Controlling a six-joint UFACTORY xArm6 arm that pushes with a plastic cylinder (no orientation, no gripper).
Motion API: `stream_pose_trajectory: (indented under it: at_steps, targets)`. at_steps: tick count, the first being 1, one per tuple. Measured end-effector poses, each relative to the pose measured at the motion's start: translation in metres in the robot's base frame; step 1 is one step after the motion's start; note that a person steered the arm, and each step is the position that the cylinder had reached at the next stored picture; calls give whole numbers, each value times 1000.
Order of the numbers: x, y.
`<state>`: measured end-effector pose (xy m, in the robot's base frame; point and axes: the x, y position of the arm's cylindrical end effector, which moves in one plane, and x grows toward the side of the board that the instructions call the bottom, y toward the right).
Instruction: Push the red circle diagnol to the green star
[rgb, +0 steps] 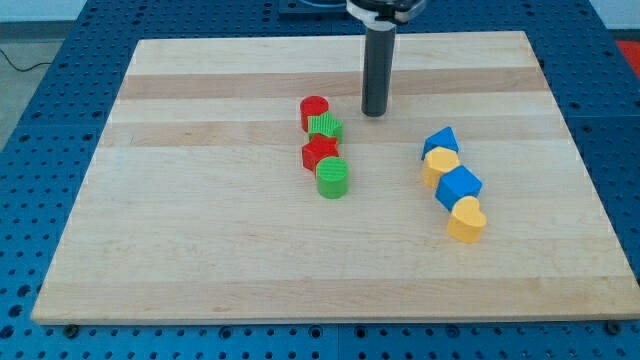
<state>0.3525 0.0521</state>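
Note:
The red circle (313, 110) sits at the top of a tight column of blocks near the board's middle. The green star (325, 127) touches it just below and to the right. Under that come a red star (319, 152) and a green circle (333, 177). My tip (374, 112) rests on the board to the right of the red circle and green star, a short gap away from both, touching no block.
On the right a diagonal chain runs downward: a blue triangle (439, 141), a yellow block (441, 166), a blue block (458, 186) and a yellow heart (467, 220). The wooden board (200, 250) lies on a blue perforated table.

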Motion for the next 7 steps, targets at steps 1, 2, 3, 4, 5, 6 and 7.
stream_pose_trajectory:
  at_steps: [1,2,3,4,5,6,7]
  targets:
    - [-28,0]
    - [-68,-46]
    - [-59,-135]
    - [-7,-168]
    - [17,-155]
    - [20,-121]
    - [18,-86]
